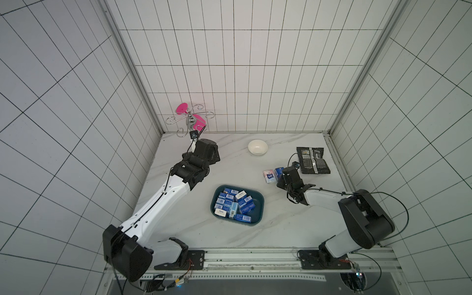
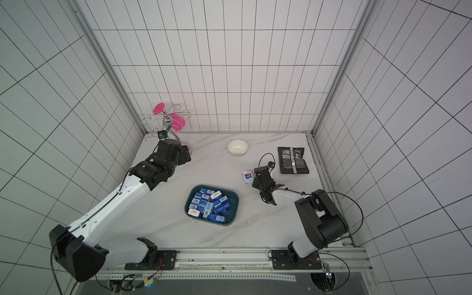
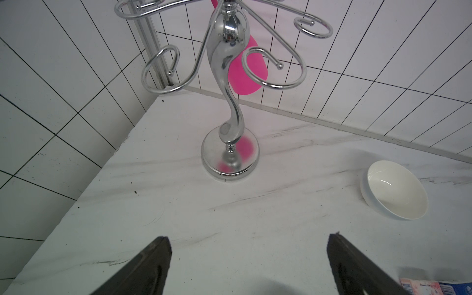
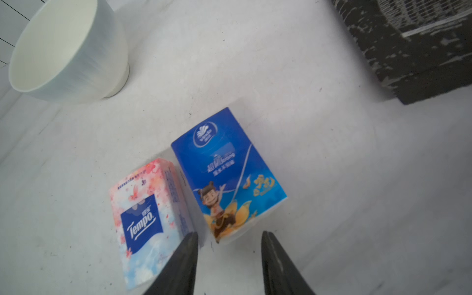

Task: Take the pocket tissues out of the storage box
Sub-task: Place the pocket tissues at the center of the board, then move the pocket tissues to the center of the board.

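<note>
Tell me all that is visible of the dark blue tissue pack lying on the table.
The dark blue pack is a small, soft rectangular packet in glossy film, printed with a white logo, a cartoon child and orange shapes. It lies flat, face up, on the white table. One long side is close beside a pink-white pack. The right gripper holds its open jaws astride one end without pinching it.
</note>
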Controlling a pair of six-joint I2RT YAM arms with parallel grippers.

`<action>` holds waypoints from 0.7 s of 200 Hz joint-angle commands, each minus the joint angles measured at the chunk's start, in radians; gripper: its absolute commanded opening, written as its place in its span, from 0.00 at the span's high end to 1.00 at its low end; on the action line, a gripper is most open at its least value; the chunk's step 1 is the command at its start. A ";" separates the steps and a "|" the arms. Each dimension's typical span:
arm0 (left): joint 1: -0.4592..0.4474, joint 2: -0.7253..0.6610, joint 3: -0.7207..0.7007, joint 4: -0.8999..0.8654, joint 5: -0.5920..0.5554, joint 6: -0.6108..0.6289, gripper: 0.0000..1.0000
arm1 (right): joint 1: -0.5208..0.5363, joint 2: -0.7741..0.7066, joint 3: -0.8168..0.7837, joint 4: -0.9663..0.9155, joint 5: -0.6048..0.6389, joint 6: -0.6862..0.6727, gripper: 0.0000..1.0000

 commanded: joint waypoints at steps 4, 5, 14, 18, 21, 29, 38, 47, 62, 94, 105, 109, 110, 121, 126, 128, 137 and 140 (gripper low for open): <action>-0.004 -0.007 0.000 0.021 0.000 -0.004 0.01 | 0.016 -0.050 -0.019 -0.072 0.045 -0.015 0.51; -0.004 -0.007 0.000 0.020 0.000 -0.004 0.01 | 0.016 -0.053 -0.019 -0.073 0.046 -0.016 0.51; -0.004 -0.009 0.001 0.018 0.000 -0.004 0.02 | 0.016 -0.070 -0.021 -0.089 0.055 -0.023 0.51; -0.004 -0.009 0.000 0.018 0.000 -0.004 0.02 | 0.016 -0.078 -0.021 -0.097 0.062 -0.028 0.50; -0.004 -0.010 0.000 0.017 0.000 -0.005 0.01 | 0.016 -0.085 -0.021 -0.106 0.068 -0.035 0.50; -0.004 -0.012 0.000 0.016 0.000 -0.004 0.01 | 0.016 -0.103 -0.018 -0.125 0.092 -0.053 0.48; -0.004 -0.013 -0.001 0.015 0.000 -0.005 0.02 | 0.010 -0.124 -0.012 -0.142 0.116 -0.083 0.46; -0.004 -0.015 -0.001 0.015 0.000 -0.003 0.02 | -0.005 -0.144 -0.002 -0.154 0.119 -0.122 0.45; -0.006 -0.018 -0.002 0.011 0.000 -0.002 0.02 | -0.050 -0.165 0.025 -0.172 0.084 -0.189 0.49; -0.007 -0.025 -0.002 0.010 0.001 0.000 0.01 | -0.228 -0.084 0.153 -0.266 -0.238 -0.257 0.51; -0.009 -0.025 0.002 0.008 0.002 0.001 0.01 | -0.266 -0.050 0.184 -0.283 -0.296 -0.261 0.51; -0.010 -0.026 0.002 0.008 0.001 0.001 0.01 | -0.276 -0.041 0.192 -0.287 -0.302 -0.259 0.52; -0.010 -0.026 0.002 0.007 0.001 0.002 0.01 | -0.277 -0.039 0.194 -0.289 -0.303 -0.258 0.53; -0.012 -0.029 0.004 0.007 0.000 0.003 0.01 | -0.294 -0.013 0.218 -0.316 -0.280 -0.260 0.61; -0.013 -0.032 0.004 0.006 0.000 0.004 0.02 | -0.301 -0.001 0.229 -0.326 -0.268 -0.261 0.64; -0.013 -0.031 0.005 0.006 0.000 0.006 0.01 | -0.304 0.004 0.233 -0.331 -0.266 -0.263 0.65; -0.015 -0.033 0.009 0.006 -0.001 0.010 0.01 | -0.313 0.028 0.253 -0.343 -0.271 -0.275 0.69; -0.015 -0.034 0.010 0.006 -0.002 0.013 0.01 | -0.316 0.037 0.259 -0.348 -0.274 -0.280 0.71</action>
